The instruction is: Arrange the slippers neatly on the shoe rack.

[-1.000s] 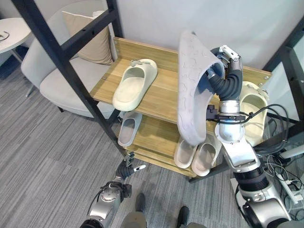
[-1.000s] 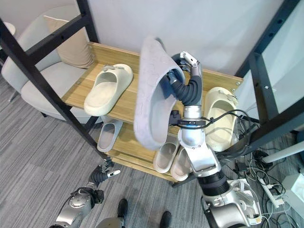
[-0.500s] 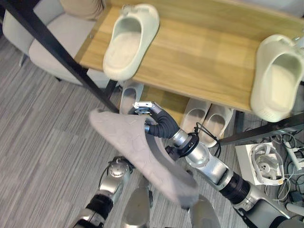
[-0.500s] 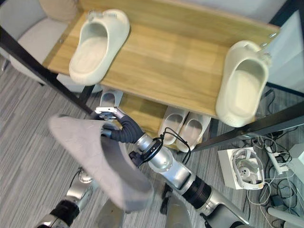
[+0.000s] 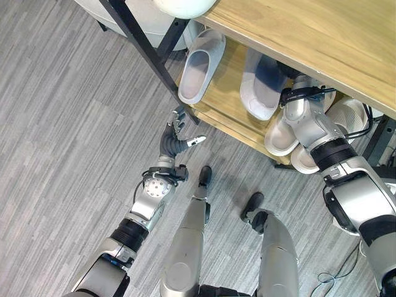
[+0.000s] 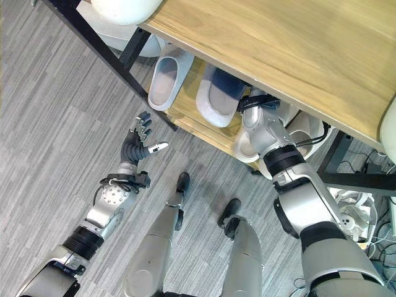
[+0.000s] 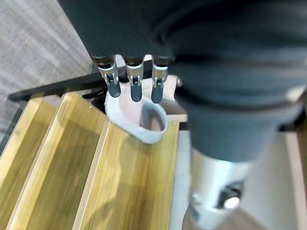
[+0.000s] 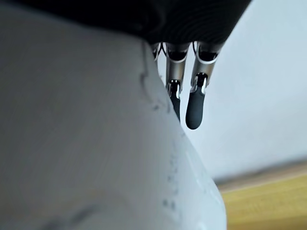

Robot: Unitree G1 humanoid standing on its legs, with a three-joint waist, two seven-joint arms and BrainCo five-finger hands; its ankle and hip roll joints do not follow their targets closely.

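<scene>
Under the top shelf, my right hand [image 8: 192, 91] grips the grey slipper [image 5: 263, 90] to seat it beside its mate [image 5: 199, 68], while my left hand [image 5: 176, 137] hovers with fingers spread.

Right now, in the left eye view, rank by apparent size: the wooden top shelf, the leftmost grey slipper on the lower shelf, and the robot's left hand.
1. Wooden top shelf, largest by far.
2. Grey slipper.
3. Left hand, smallest; depths differ, so true sizes stay unsure.

Pale grey slippers [image 5: 199, 68], light wood rack [image 5: 322, 37] (black frame).
</scene>
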